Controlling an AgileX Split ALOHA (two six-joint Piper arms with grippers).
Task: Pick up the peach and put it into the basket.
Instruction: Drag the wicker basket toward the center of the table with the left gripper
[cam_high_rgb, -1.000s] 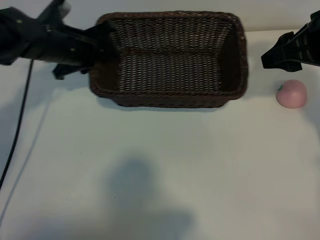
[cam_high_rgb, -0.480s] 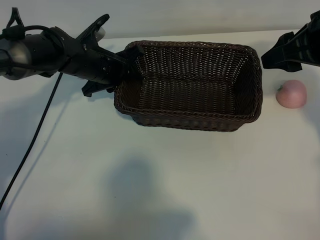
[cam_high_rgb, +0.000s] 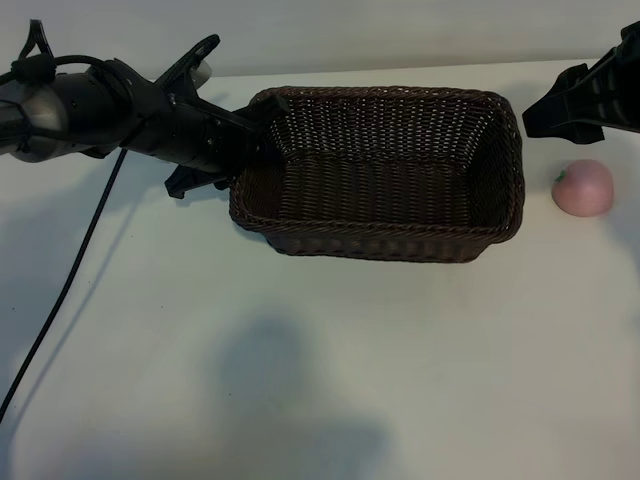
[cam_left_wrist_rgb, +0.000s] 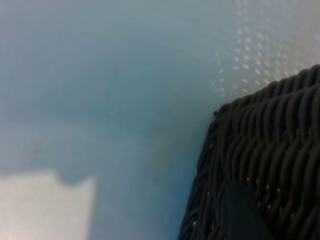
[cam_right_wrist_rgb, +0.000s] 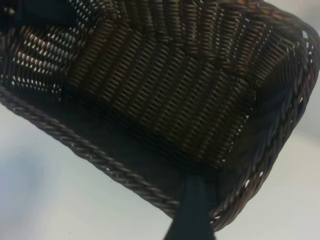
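Table (cam_high_rgb: 330, 370): white, carries all items.

Basket (cam_high_rgb: 385, 240): dark-brown wicker, rectangular, braided rim, upright at the table's middle rear; nothing lies in it.

Left arm: reaches in from the left edge. Left gripper (cam_high_rgb: 248, 140) at the basket's left end, jaws closed on the rim of that end wall.

Right gripper (cam_high_rgb: 545, 108): at the upper right edge, near the basket's right end, apart from it; jaws stand open, holding nothing.

Peach (cam_high_rgb: 583, 187): small, pale pink, green leaf mark, on the table right of the basket, below the right gripper, untouched.
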